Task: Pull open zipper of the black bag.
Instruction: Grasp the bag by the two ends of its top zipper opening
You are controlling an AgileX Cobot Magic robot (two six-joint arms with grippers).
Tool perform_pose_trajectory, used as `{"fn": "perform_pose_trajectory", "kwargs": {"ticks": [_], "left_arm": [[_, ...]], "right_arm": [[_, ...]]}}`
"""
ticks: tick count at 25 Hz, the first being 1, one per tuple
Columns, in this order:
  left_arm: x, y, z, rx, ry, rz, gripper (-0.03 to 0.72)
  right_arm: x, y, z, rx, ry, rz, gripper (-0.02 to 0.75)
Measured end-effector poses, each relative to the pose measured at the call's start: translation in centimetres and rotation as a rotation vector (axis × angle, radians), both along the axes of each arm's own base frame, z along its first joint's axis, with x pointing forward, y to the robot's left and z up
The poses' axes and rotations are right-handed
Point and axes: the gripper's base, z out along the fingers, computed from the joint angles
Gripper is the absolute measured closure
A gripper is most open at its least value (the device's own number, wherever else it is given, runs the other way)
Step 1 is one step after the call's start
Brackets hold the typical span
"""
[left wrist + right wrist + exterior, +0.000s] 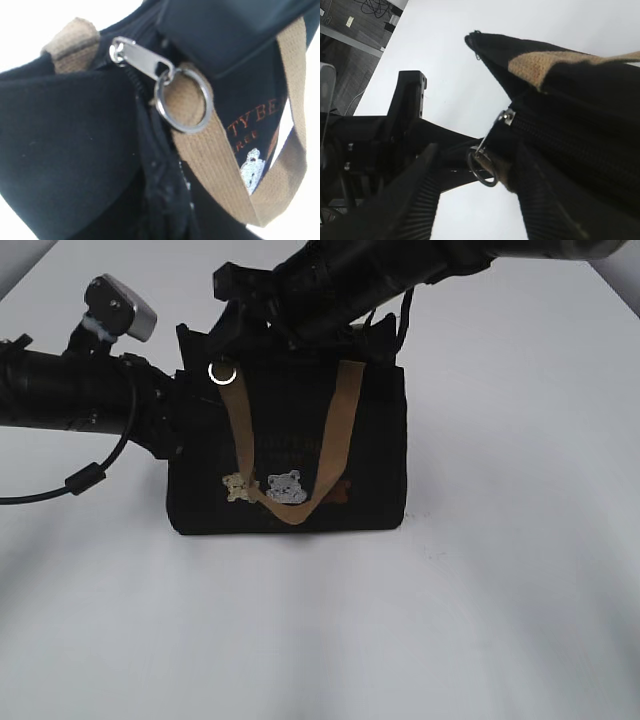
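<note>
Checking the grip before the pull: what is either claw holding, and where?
Left claw appears to pinch the black bag at its left end; right claw stands open around the ring pull, holding nothing.

There was one black bag [370,455] on one white table [500,620]. It had one zipper [142,92] with one silver slider [142,57] and one ring pull [183,102]. One tan handle [290,450] showed on its front, with three bear patches [285,488]. Two robot arms [70,390] were there.
</note>
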Motion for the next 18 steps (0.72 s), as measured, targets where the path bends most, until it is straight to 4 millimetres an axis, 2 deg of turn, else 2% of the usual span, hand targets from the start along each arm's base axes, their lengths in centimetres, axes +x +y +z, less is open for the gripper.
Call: {"fn": "perform_pose_trajectory", "kwargs": {"ticks": [4, 18], "left_arm": [[0.0, 0.0, 0.0, 0.0, 0.001, 0.0, 0.621], [0.0, 0.0, 0.0, 0.003, 0.001, 0.002, 0.621]], "right_arm": [[0.2, 0.1, -0.9, -0.001, 0.02, -0.006, 0.368], [0.8, 0.3, -1.5, 0.025, 0.031, -0.049, 0.38]]}}
